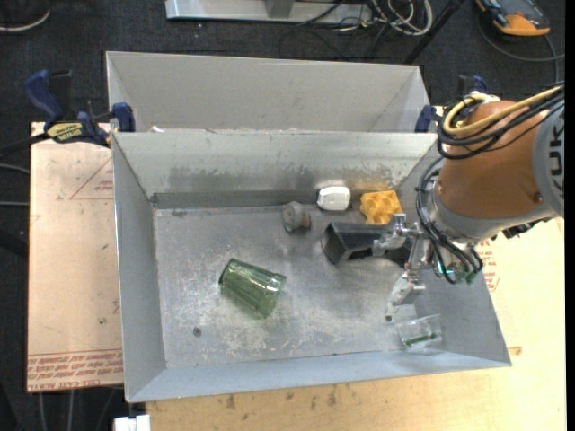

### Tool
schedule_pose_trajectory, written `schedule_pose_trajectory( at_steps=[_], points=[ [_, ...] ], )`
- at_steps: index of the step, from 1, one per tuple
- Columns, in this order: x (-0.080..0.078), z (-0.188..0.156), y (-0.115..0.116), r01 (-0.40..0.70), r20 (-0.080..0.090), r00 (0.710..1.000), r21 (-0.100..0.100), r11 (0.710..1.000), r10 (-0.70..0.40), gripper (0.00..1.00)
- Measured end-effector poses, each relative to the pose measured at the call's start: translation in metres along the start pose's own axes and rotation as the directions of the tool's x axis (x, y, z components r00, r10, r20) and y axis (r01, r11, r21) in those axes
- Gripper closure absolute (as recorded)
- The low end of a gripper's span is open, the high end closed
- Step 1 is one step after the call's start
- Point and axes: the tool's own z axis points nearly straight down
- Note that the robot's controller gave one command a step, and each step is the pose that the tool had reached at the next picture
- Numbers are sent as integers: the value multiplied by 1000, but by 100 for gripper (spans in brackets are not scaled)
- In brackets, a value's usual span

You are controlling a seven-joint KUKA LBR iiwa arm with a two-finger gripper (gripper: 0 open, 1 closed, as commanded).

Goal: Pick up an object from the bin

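My gripper (402,294) hangs below the orange-covered wrist at the bin's right side, near the front right corner. Just in front of it on the bin floor lies a small clear object with green markings (419,335), apart from the gripper. A black block-shaped object (352,241) lies just left of the wrist. Behind it, by the back wall, sits a yellow crumpled lump (380,206).
A white rounded object (334,197) and a grey stone-like lump (295,215) lie by the back wall. A green glass cup (252,286) lies on its side left of centre. The arm covers the bin's right wall.
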Motion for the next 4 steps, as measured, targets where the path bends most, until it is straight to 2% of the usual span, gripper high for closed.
schedule_pose_trajectory(
  at_steps=[1, 2, 3, 4],
  points=[
    [-2, -4, 0, 2, 8, 1000, 1, 1000, -2, 0],
    [-36, 20, -18, 67, 17, 998, 2, 998, -67, 0],
    [-63, 50, -27, 260, 9, 966, 4, 966, -260, 0],
    [-70, 55, -29, 353, 12, 936, 7, 936, -353, 0]
  ],
)
